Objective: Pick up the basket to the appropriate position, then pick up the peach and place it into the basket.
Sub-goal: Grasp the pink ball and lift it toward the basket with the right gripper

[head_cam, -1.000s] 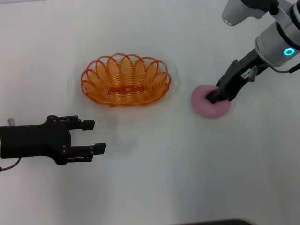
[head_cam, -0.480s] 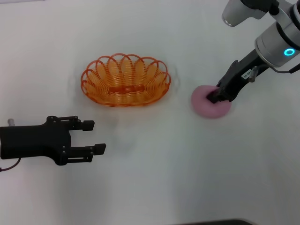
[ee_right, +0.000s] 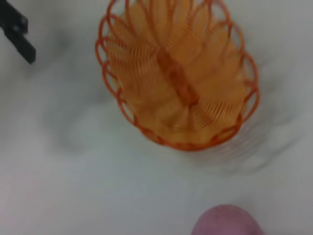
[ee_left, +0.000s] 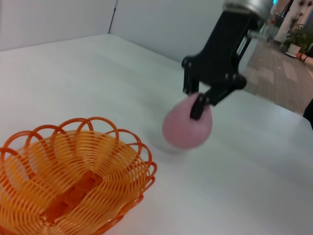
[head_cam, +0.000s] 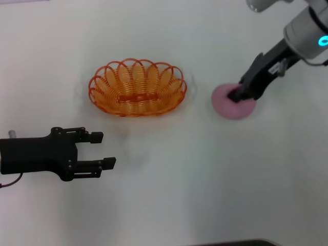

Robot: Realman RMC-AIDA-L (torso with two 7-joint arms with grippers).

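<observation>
The basket sits on the table, left of the peach and apart from it. The right gripper is on the peach — closed around its top. The left gripper lies in front of the basket — nearer the robot, well apart from both.

Right tool clamped, left tool parted

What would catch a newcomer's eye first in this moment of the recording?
The orange basket stands empty near the middle of the white table. To its right, the right gripper is clamped on the pink peach, which the left wrist view shows just off the surface. The left gripper rests open near the table's front left, away from both.
</observation>
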